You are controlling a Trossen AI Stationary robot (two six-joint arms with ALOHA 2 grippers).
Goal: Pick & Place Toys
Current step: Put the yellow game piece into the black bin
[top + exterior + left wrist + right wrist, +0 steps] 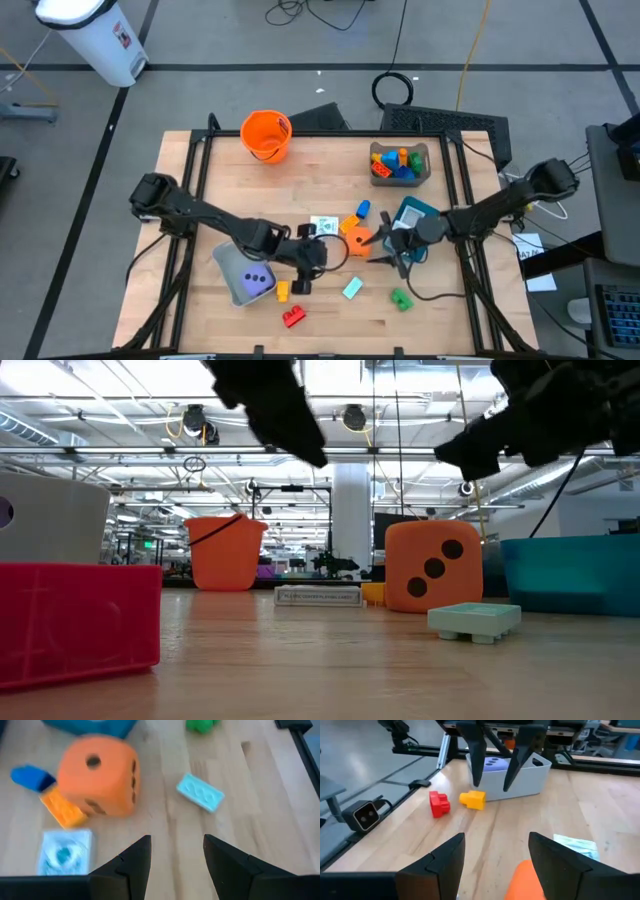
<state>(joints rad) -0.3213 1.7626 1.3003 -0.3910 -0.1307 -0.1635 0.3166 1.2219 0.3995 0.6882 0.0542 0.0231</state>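
Observation:
An orange dotted die (pixel 357 238) rests on the table at its middle. My left gripper (pixel 328 250) hangs open and empty above the table just left of the die (pixel 97 775), pointing at it. My right gripper (pixel 380 245) hangs open above the die's right side; the die (pixel 522 882) shows low between its fingers, and the low view shows both grippers raised clear of it (pixel 432 565). A purple die (pixel 257 281) lies in the grey bin (pixel 238 262). A light teal block (pixel 352 288), a green block (pixel 401 298), a yellow block (pixel 282 291) and a red block (pixel 293 316) lie loose.
A white card (pixel 322 224), an orange block (pixel 349 223) and a blue block (pixel 364 208) lie just beyond the die. A teal bin (pixel 413 215) stands right of it. A grey bin with several blocks (pixel 400 163) and the orange bucket (pixel 266 135) stand at the far edge.

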